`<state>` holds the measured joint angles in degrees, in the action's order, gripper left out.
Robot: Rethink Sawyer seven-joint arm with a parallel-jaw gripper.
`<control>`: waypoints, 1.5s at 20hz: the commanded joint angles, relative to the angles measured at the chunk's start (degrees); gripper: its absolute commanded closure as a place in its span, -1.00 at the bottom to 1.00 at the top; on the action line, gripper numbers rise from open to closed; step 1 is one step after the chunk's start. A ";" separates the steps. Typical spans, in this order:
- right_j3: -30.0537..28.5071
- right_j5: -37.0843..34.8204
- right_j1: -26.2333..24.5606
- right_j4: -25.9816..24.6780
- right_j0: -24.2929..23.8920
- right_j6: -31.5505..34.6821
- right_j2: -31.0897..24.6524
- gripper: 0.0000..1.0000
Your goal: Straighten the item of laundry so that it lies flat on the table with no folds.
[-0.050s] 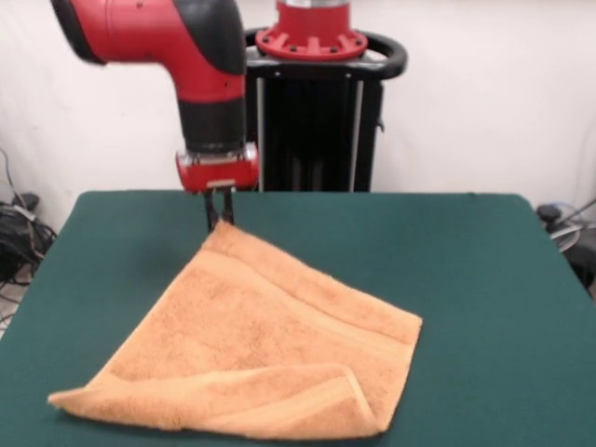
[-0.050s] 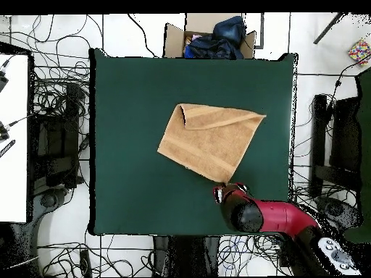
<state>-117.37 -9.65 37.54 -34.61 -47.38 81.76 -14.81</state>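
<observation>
The folded-over front edge of the towel (image 1: 251, 358) on the table (image 1: 484, 279) is best flattened by pulling steadily away on the far corner, seemingly clamped in the gripper (image 1: 220, 216).

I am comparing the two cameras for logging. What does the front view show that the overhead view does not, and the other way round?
Only the front view shows the front of the black pedestal behind the table. Whether the jaws are open or shut cannot be told.

Only the overhead view shows the cardboard box beyond the table and cables on the floor all round.

Both show the towel with one edge folded over, the green table, and the red arm.
</observation>
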 commanded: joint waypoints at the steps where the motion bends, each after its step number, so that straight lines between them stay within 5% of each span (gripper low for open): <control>1: -9.31 -4.74 9.40 4.01 -2.29 7.83 -0.40 1.00; 16: -14.14 -3.46 13.37 3.00 -4.95 7.04 0.64 1.00; 20: -11.67 -1.71 9.11 2.34 -3.42 7.61 0.56 1.00; 21: -11.83 -0.43 8.43 2.54 -4.23 7.85 -0.15 -1.00; 30: -11.15 -2.51 10.75 4.18 0.94 9.49 1.62 -1.00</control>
<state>-128.85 -9.66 49.00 -33.06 -50.61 81.76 -13.50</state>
